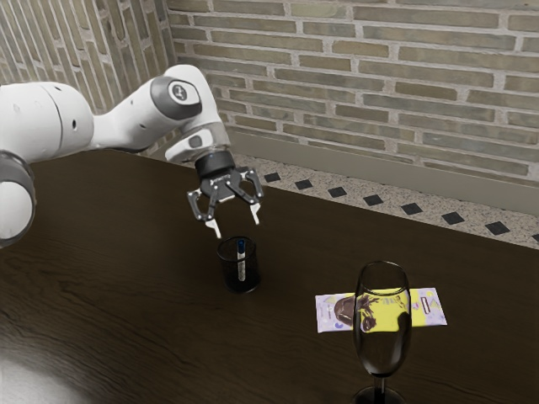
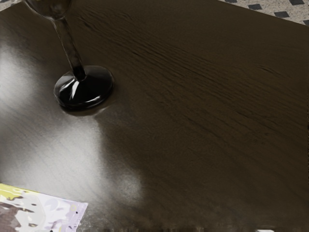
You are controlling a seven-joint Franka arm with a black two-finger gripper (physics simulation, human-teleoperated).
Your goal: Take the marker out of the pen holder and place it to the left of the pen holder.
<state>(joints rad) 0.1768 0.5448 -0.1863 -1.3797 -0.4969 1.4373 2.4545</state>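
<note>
In the exterior view I'm seeing the pen holder (image 1: 228, 274), a dark see-through cup, w/ the marker (image 1: 242, 263) standing in it, slightly tilted, blue end up near the rim. My wrist view is giving a closer look at the wine glass (image 2: 84, 89): its dark foot is resting flat on the wood, stem rising to the bowl's lower part. The choc. pkt (image 2: 55, 212) is lying near that foot, its lilac end apart from it. In the exterior view the glass is standing in front of the pkt & partly overlapping it.

Re: edges — the table's (image 1: 143, 286) far edge is running slantwise beyond the holder, pkt & glass, w/ the diamond-patterned floor (image 1: 337, 192) past it. Dark wood is stretching wide from the holder toward the exterior view's left, & a shorter stretch is lying btwn holder & pkt.

My pincer (image 1: 236, 222) is hanging near the holder, tips showing just abv. its rim in the exterior view. Its two fingers are standing wide apart — just air btwn them — & the marker is sitting in the holder, apart from both tips.
</note>
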